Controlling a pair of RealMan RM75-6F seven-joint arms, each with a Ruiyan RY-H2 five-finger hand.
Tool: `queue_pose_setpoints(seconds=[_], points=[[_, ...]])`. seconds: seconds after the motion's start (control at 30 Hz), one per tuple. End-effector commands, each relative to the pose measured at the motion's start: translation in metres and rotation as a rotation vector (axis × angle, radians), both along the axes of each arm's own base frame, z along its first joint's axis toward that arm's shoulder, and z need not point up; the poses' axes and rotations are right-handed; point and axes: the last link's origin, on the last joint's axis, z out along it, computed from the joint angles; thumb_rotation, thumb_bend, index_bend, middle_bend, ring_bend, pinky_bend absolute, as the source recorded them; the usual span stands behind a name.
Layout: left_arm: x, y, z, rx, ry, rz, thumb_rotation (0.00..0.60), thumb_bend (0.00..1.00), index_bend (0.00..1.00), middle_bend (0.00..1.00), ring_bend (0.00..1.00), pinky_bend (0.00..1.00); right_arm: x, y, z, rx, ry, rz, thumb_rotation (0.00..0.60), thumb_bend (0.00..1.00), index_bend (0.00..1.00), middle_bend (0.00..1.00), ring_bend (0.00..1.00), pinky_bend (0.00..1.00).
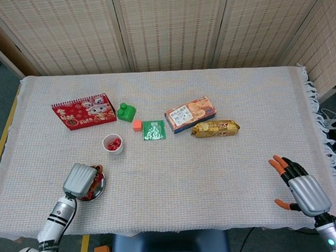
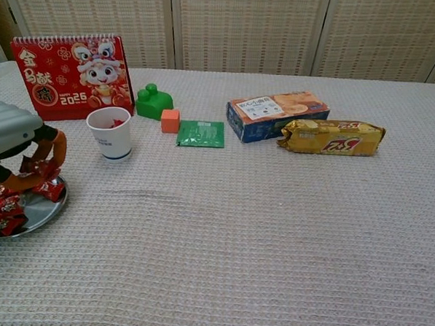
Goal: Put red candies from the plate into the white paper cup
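A metal plate of red wrapped candies lies at the front left; it is partly hidden under my hand in the head view. My left hand hovers just above the plate. Its fingertips pinch a red candy. The white paper cup stands upright just beyond the plate, with red candies inside. My right hand hovers near the front right table edge, fingers spread and empty, seen only in the head view.
Behind the cup stand a red 2026 calendar, a green toy block, a small orange cube and a green sachet. A biscuit box and a golden snack pack lie at centre right.
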Motion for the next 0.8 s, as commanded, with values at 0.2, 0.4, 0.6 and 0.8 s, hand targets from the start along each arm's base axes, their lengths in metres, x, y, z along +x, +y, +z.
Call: queue_pose_setpoints(seconds=[0.2, 0.4, 0.6, 0.8], points=[[0.036, 0.045, 0.009, 0.026, -0.048, -0.003, 0.6, 0.41, 0.62, 0.63, 0.84, 1.0, -0.001, -0.002, -0.002, -0.003, 0.005, -0.008, 0.6, 0.06, 0.0, 0.0, 0.0, 0.14], [0.056, 0.073, 0.008, 0.032, -0.092, 0.022, 0.6, 0.41, 0.62, 0.63, 0.84, 1.0, -0.001, -0.004, -0.003, -0.003, 0.01, -0.013, 0.6, 0.06, 0.0, 0.0, 0.0, 0.14], [0.068, 0.087, 0.002, 0.045, -0.114, 0.017, 0.6, 0.41, 0.62, 0.63, 0.84, 1.0, -0.001, -0.005, -0.003, -0.009, 0.012, -0.018, 0.6, 0.06, 0.0, 0.0, 0.0, 0.14], [0.077, 0.103, -0.012, 0.042, -0.088, 0.016, 0.6, 0.41, 0.61, 0.63, 0.84, 1.0, -0.003, -0.008, -0.002, -0.015, 0.014, -0.029, 0.6, 0.06, 0.0, 0.0, 0.0, 0.14]])
